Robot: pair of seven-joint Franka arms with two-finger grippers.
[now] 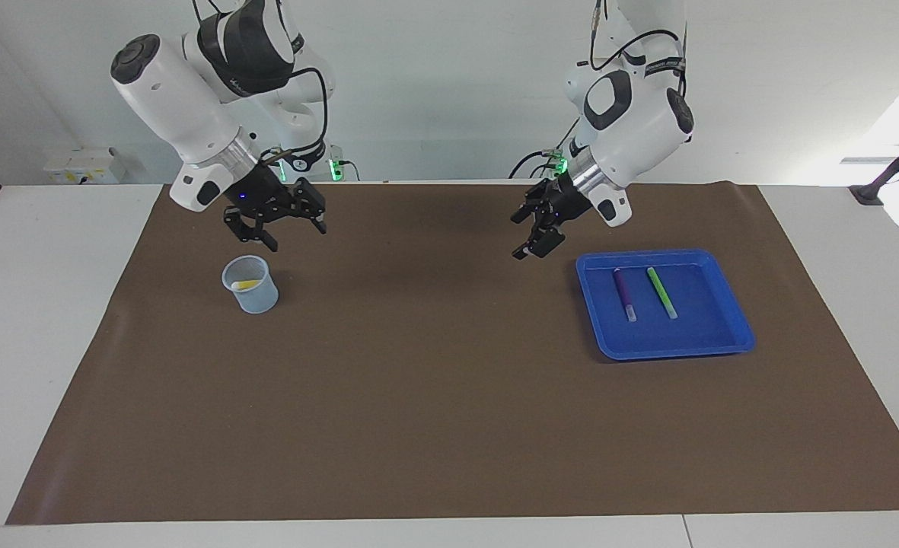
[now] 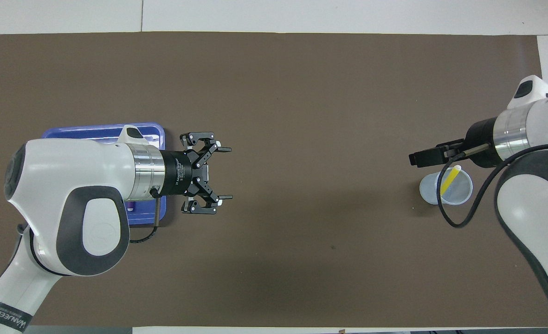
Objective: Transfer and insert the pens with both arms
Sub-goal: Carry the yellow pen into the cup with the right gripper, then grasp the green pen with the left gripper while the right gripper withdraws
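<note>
I see the slim yellow marker pen (image 1: 247, 285) leaning inside the translucent plastic cup (image 1: 252, 291), with my right gripper (image 1: 282, 228) raised just above it, fingers apart and empty. My left gripper (image 1: 531, 242) hangs spread over the brown mat beside the blue plastic tray (image 1: 731, 335), where the purple pen (image 1: 624, 294) and green pen (image 1: 661, 292) lie side by side.

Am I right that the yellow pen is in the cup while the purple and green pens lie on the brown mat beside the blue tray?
Not quite: the facing view shows the purple pen and green pen lying inside the blue tray, not on the mat. The yellow pen is indeed in the cup.
</note>
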